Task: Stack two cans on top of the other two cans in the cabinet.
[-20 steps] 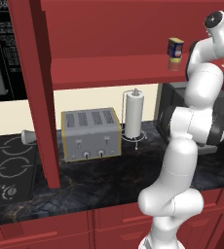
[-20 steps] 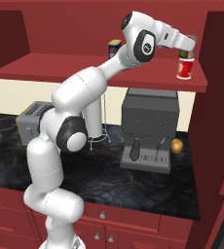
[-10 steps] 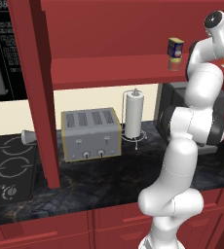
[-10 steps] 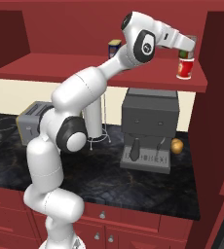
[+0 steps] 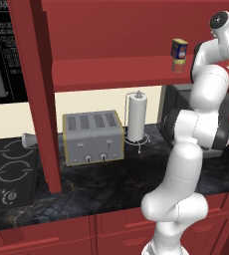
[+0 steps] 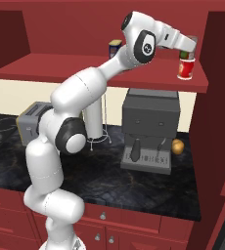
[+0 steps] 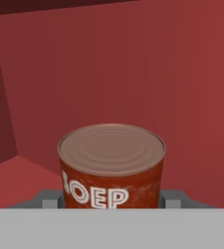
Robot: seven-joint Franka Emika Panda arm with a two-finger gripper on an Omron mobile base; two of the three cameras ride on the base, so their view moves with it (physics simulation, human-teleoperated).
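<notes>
Two stacks stood on cabinet [image 6: 100,73] shelf: blue can [image 5: 179,48] atop tan can [image 5: 178,65], well aside of tool [image 6: 187,47]; dark red can [image 7: 112,168] clamped between tool's fingers, above red-and-white can [image 6: 185,69]. Below tool, dark marbled counter [image 6: 134,188] carried coffee machine [image 6: 149,129], toaster [image 5: 93,137].

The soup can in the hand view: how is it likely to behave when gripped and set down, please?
The soup can looks like stiff metal, so it probably won't dent between the fingers flanking it. Its smooth round wall may slip or twist in a grip. Short and flat-topped, it likely stands steadily, yet would roll if tipped.
</notes>
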